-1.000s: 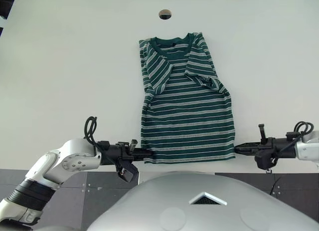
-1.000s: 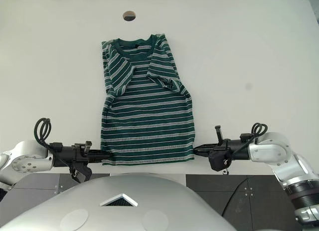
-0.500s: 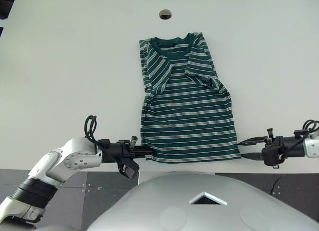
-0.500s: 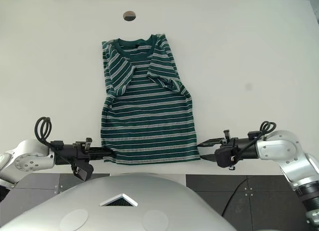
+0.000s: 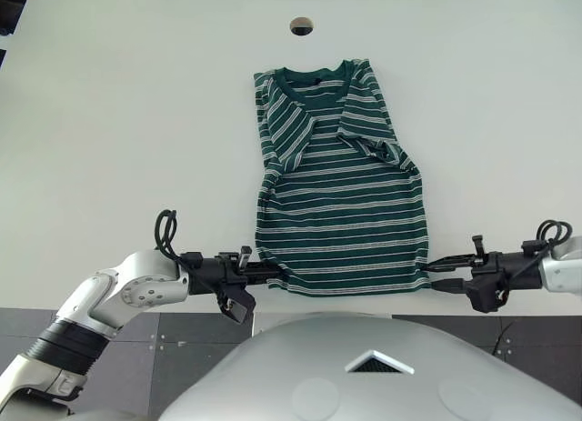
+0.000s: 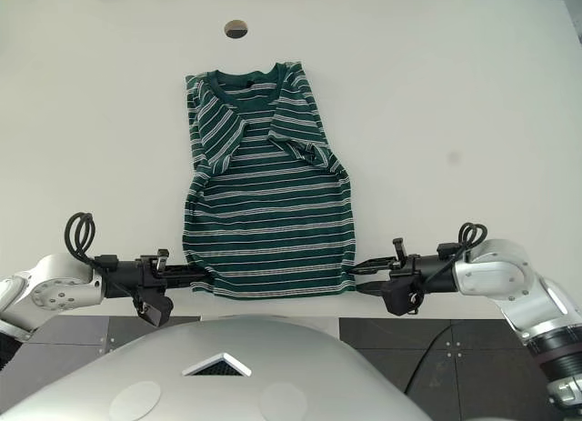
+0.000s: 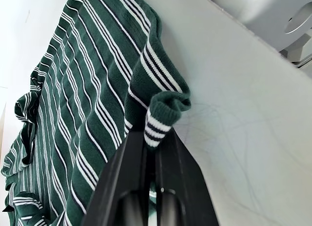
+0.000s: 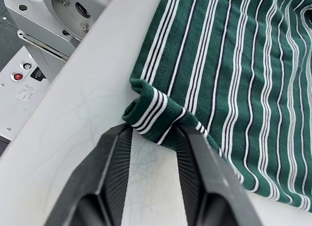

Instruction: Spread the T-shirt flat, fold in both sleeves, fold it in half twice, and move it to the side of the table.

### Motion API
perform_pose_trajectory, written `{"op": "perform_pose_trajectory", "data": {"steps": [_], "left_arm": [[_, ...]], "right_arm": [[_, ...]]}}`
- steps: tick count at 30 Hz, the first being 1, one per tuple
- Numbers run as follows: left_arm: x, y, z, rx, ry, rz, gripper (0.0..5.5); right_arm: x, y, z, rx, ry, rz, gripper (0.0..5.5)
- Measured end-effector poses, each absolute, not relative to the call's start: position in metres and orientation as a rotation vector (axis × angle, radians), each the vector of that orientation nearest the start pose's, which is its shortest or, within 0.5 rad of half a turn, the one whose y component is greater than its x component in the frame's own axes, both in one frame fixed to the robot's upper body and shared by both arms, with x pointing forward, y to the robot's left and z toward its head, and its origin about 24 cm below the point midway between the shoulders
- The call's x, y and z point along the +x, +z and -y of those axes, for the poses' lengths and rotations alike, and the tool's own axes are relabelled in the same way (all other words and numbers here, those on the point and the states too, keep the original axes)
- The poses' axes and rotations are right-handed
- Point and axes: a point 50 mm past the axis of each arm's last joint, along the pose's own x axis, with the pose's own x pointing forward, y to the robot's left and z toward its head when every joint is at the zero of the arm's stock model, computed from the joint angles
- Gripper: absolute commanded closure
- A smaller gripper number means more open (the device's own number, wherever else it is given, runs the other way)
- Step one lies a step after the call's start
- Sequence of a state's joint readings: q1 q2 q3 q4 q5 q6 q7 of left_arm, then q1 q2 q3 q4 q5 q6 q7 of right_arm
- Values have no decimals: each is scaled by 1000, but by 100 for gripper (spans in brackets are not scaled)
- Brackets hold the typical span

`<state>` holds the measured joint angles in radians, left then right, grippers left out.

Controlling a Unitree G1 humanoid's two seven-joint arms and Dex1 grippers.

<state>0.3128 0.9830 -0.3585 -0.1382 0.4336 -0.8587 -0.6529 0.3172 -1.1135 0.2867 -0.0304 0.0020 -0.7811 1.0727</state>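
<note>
**A:** Fingers of the left gripper (image 5: 275,274), how did they stand?

**B:** Clenched. They pinched the left hem corner of the dark green knit T-shirt with white stripes (image 5: 341,212), and the cloth was bunched up between them at the near edge of the flat white table (image 5: 136,121).

**A:** And the T-shirt itself?

**B:** It lay in the middle of the table, collar at the far end and hem at the near edge. Both sleeves were folded in across the chest, with the right one rumpled. A small round hole in the tabletop (image 5: 301,25) sat just beyond the collar.

**A:** The right side?

**B:** The right gripper (image 8: 153,131) was at the other hem corner. Its fingers were set wider, one on each side of a rolled fold of hem. The fold didn't fill the gap, and they were still closing, so they weren't grasping the T-shirt yet.
</note>
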Motion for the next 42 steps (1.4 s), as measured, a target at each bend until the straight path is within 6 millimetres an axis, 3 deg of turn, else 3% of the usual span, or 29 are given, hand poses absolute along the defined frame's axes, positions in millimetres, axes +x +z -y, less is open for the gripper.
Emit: {"op": "perform_pose_trajectory", "data": {"steps": [5, 15, 18, 23, 26, 30, 36, 40, 42], "left_arm": [[112, 30, -190, 1134, -1622, 130, 540], [113, 29, -187, 1124, -1617, 128, 540], [114, 35, -183, 941, -1576, -57, 540], [108, 76, -183, 477, -1697, -352, 540], [102, 114, -189, 279, -1852, -518, 540], [109, 135, -192, 177, -1835, -441, 540], [142, 123, -216, 309, -1559, -305, 540], [203, 103, -238, 478, -1165, -169, 540], [221, 103, -241, 510, -1078, -132, 540]], "right_arm": [[121, 44, 237, -926, 1730, -236, 538], [121, 44, 236, -883, 1711, -267, 538], [122, 47, 232, -713, 1664, -359, 538], [118, 72, 224, -384, 1667, -508, 538], [118, 101, 216, -233, 1701, -544, 538], [124, 124, 213, -221, 1675, -481, 538], [151, 131, 208, -322, 1514, -266, 538], [199, 133, 199, -385, 1267, -68, 538], [216, 135, 195, -409, 1195, -13, 538]]}}
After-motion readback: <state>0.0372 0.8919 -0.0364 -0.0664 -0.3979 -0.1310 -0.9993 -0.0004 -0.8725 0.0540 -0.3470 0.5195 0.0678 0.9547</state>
